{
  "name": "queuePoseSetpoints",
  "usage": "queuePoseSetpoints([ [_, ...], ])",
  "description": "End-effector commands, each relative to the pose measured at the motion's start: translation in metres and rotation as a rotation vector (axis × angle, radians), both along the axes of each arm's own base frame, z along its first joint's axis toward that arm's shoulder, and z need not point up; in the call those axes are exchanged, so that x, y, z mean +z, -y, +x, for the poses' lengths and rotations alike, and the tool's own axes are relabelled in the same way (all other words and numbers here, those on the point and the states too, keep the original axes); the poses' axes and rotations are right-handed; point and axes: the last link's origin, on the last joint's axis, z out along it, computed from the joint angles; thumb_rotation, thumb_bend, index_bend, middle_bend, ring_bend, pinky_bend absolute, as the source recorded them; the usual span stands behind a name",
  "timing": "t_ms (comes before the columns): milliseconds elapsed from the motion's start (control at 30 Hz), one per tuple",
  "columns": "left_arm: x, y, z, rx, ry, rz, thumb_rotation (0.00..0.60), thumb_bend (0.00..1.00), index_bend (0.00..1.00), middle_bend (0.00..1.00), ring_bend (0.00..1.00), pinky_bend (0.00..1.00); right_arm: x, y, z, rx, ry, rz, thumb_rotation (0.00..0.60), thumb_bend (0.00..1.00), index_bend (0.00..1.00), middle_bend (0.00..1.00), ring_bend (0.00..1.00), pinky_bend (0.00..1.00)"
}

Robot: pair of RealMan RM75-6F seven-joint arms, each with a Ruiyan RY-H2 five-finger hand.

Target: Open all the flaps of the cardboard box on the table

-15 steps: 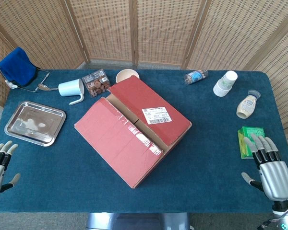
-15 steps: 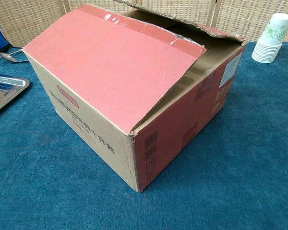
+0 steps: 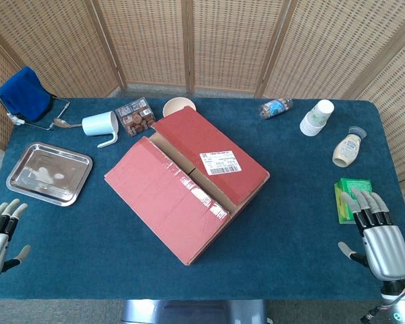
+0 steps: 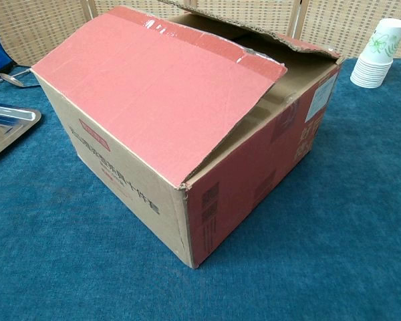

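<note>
A red-topped cardboard box [image 3: 187,181] stands turned at an angle in the middle of the blue table. Its two long top flaps lie down over the opening, with a narrow gap between them; the chest view shows the near flap [image 4: 157,87] raised slightly at its right edge. My left hand [image 3: 0,233] is at the table's near left corner, fingers spread, holding nothing. My right hand [image 3: 376,233] is at the near right edge, fingers apart and empty. Both hands are far from the box. Neither hand shows in the chest view.
A steel tray [image 3: 48,173] lies left of the box. Behind it are a white mug [image 3: 100,125], a snack pack [image 3: 135,116] and a bowl [image 3: 179,106]. To the right stand paper cups [image 3: 316,117], a bottle [image 3: 348,146] and a green box [image 3: 351,198] near my right hand.
Both hands have stayed where they were. The box and its flaps have not moved.
</note>
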Motion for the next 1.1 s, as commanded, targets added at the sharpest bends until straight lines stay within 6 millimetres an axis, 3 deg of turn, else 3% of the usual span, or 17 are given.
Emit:
queuePoseSetpoints([
  [33, 0.0, 0.001, 0.002, -0.004, 0.002, -0.003, 0.6, 0.06, 0.0, 0.0, 0.0, 0.0, -0.003, 0.011, 0.004, -0.006, -0.003, 0.002, 0.6, 0.0, 0.0, 0.0, 0.0, 0.0],
  [467, -0.005, -0.002, -0.003, 0.013, -0.024, 0.0, 0.6, 0.06, 0.0, 0.0, 0.0, 0.0, -0.02, 0.051, 0.027, 0.076, 0.098, -0.001, 0.6, 0.0, 0.0, 0.0, 0.0, 0.0],
  [667, -0.009, -0.003, -0.007, 0.029, -0.027, -0.01, 0.6, 0.06, 0.0, 0.0, 0.0, 0.0, -0.042, 0.067, 0.05, 0.115, 0.163, 0.051, 0.6, 0.0, 0.0, 0.0, 0.0, 0.0],
  [833, -0.008, -0.003, -0.007, 0.03, -0.022, -0.006, 0.6, 0.06, 0.0, 0.0, 0.0, 0.0, -0.05, 0.082, 0.067, 0.149, 0.168, 0.036, 0.6, 0.0, 0.0, 0.0, 0.0, 0.0],
  [1100, -0.006, -0.004, -0.009, 0.044, -0.015, 0.0, 0.6, 0.06, 0.0, 0.0, 0.0, 0.0, -0.061, 0.089, 0.103, 0.203, 0.202, 0.07, 0.6, 0.0, 0.0, 0.0, 0.0, 0.0],
])
